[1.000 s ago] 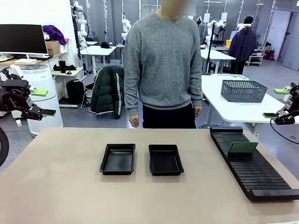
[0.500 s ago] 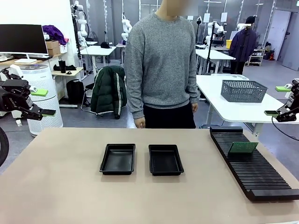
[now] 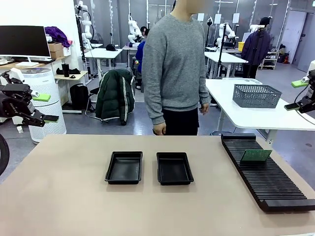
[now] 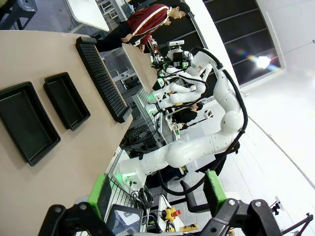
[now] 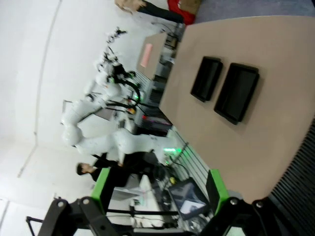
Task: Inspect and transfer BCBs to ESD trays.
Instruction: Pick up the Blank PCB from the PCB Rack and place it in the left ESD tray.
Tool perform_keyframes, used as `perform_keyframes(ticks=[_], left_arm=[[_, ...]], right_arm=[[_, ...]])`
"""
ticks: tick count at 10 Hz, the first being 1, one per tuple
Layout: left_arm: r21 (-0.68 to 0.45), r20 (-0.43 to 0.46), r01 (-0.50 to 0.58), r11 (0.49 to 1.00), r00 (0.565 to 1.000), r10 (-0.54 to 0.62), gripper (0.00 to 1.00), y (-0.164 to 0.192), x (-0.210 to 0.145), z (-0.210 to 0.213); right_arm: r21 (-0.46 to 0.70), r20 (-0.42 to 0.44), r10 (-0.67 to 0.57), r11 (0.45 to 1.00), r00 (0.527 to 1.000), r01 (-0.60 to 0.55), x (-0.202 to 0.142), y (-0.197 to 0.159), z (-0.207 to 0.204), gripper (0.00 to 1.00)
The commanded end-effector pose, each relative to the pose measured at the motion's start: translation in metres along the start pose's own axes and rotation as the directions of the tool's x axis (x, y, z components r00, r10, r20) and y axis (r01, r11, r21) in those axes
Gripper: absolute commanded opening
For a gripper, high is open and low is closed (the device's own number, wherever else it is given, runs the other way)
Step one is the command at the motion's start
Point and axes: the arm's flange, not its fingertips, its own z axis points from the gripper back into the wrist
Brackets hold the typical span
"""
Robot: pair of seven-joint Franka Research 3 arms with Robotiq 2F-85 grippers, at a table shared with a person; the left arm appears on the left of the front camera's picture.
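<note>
The left gripper point(image 3: 47, 107) hung outside the left edge of the worktop point(image 3: 59, 196). Its jaws were wide apart and it held nothing. Around the middle of the worktop, a little toward the far edge, the left ESD tray point(image 3: 124, 168) and the right ESD tray point(image 3: 174, 169) lay side by side with a small gap between them. Both were empty. A person point(image 3: 177, 64) stood behind the far edge, touching nothing.

Along the right edge lay a long black slotted rack point(image 3: 268, 182). One BCB point(image 3: 255, 156) stood on its edge in a slot near the far end of the rack, and it seemed to lean a little. The right gripper point(image 3: 296, 95) was beyond the right edge, high above the worktop, also fully open and empty.

I judged the board to be light and stiff, but thin, with smooth faces that may slip and parts that may be damaged. It should be taken by its free upper edge and lifted straight out of the slot.
</note>
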Motion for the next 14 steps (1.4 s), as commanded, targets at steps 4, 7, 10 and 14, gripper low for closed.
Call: perform_keyframes(ticks=[4, 7, 10, 14], left_arm=[[0.001, 0.000, -0.001, 1.000, 1.000, 0.001, 1.00, -0.001, 0.000, 0.001], [0.001, 0.000, -0.001, 1.000, 1.000, 0.001, 1.00, -0.001, 0.000, 0.001], [0.001, 0.000, -0.001, 1.000, 1.000, 0.001, 1.00, -0.001, 0.000, 0.001], [0.001, 0.000, -0.001, 1.000, 1.000, 0.001, 1.00, -0.001, 0.000, 0.001]], right_arm=[[-0.301, -0.230, 0.213, 0.912, 0.950, -0.278, 0.032, 0.046, -0.009, 1.00], [-0.364, -0.452, 0.283, 0.807, 0.846, -0.464, 0.050, 0.067, -0.022, 1.00], [-0.279, -0.675, 0.384, 0.658, 0.630, -0.700, 0.053, 0.077, -0.032, 1.00], [-0.085, -0.835, 0.484, 0.355, 0.261, -0.931, 0.050, 0.079, -0.042, 1.00]])
